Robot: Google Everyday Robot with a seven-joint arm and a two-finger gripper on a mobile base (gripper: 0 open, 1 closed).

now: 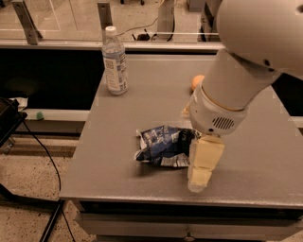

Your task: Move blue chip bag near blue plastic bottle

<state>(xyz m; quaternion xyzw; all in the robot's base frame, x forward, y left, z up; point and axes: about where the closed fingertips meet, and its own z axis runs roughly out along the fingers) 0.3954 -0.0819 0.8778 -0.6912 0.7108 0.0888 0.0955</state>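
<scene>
The blue chip bag (163,145) lies crumpled on the grey table (142,101), near the front edge. The blue plastic bottle (115,61) stands upright at the table's far left corner, well apart from the bag. My gripper (202,165) hangs down from the big white arm at the bag's right end, over the table. It covers the bag's right tip. I cannot tell whether it touches the bag.
A small orange fruit (196,82) sits behind the arm, partly hidden. A black cable (45,151) runs over the floor at the left. A rail with metal posts (104,14) stands behind the table.
</scene>
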